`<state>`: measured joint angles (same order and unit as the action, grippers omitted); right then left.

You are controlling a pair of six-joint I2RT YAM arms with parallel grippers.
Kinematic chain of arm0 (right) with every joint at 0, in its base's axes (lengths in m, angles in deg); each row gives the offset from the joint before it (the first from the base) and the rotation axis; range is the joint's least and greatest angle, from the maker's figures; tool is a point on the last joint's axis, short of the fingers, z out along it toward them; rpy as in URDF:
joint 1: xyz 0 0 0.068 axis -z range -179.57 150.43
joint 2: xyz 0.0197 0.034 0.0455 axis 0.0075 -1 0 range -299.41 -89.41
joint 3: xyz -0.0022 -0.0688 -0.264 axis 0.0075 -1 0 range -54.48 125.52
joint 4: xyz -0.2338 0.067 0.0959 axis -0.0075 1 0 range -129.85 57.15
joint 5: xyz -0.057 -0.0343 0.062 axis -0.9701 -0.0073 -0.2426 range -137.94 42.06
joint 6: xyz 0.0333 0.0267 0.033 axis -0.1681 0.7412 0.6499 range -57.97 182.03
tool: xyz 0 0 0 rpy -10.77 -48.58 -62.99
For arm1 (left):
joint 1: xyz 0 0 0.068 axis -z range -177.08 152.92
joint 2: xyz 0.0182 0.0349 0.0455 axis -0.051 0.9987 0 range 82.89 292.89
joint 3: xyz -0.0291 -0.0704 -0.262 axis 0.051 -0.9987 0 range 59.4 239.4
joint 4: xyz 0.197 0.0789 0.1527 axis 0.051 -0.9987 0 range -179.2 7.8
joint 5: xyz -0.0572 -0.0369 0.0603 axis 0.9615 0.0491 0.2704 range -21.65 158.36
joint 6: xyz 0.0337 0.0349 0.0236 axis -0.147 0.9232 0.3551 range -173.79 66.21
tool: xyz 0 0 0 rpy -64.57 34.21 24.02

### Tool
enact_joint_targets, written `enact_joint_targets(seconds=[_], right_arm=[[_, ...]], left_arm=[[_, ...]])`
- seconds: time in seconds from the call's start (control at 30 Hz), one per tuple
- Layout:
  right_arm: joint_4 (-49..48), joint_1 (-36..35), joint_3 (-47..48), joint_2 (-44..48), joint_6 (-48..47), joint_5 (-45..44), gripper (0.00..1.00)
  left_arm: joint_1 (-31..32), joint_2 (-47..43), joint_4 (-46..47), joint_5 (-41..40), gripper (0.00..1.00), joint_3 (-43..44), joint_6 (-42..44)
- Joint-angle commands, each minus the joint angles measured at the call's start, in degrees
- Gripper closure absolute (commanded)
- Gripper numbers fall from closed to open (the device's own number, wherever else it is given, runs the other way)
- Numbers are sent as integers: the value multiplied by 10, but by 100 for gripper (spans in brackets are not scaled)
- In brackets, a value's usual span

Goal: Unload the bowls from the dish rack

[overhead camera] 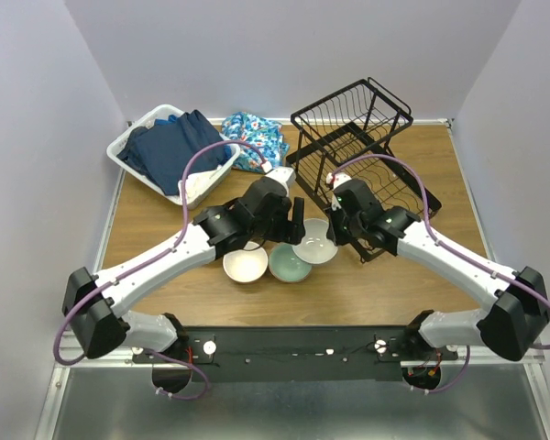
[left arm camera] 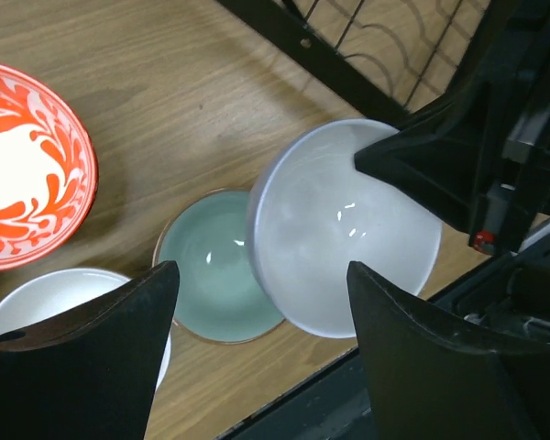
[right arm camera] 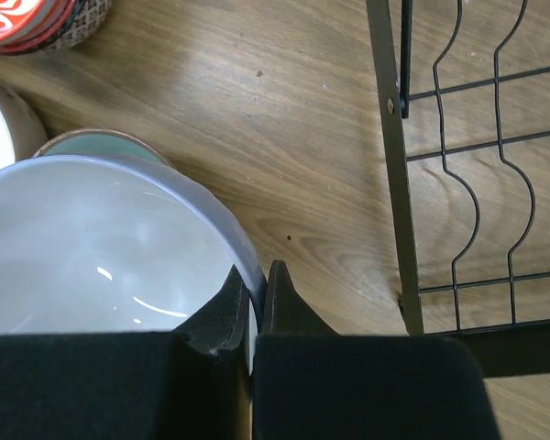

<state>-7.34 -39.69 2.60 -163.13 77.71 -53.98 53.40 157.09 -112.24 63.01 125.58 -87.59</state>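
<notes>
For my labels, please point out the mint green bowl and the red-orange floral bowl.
mint green bowl [left arm camera: 211, 273]: left wrist view, inner bottom.
red-orange floral bowl [left arm camera: 26, 167]: left wrist view, patterned inside.

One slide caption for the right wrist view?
Right fingers pinch the pale bowl by its rim, beside the mint bowl and dish rack.

On my screens the table [left arm camera: 165, 82] looks like wood-grain board with a smooth, low-sheen finish, and the dish rack [right arm camera: 399, 165] like thin black-coated metal wire, satin rather than shiny. The pale grey bowl [left arm camera: 344, 229], the mint green bowl [left arm camera: 211, 275] and the red-orange patterned bowl [left arm camera: 27, 165] look like glazed ceramic, glossy enough to catch the lights. The fingers [left arm camera: 422, 367] of my left gripper [left arm camera: 261, 268] look like matt black plastic, the laundry basket [overhead camera: 200, 188] like smooth white plastic, and the navy cloth [overhead camera: 179, 147] in it soft and matt.
</notes>
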Motion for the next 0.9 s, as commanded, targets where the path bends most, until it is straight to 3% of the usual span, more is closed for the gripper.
enact_joint_targets(seconds=[0.0,0.2,0.53,0.67,0.73,0.77,0.87], right_arm=[[-22,-22,41,-14,15,-28,99],[-28,-37,46,-25,15,-35,99],[-38,-53,48,-35,22,-49,99],[-39,-61,51,-43,23,-62,99],[-41,-66,52,-49,23,-62,99],[-44,-66,54,-49,25,-61,98],[-54,-72,56,-47,29,-54,86]], left_arm=[[14,48,-74,-41,20,40,-21],[28,83,-102,-64,36,51,-26],[36,104,-130,-92,82,61,-14],[37,111,-135,-89,88,60,-13],[37,111,-137,-89,99,59,-11],[37,113,-141,-89,100,59,-10],[37,105,-151,-97,100,59,-7]])
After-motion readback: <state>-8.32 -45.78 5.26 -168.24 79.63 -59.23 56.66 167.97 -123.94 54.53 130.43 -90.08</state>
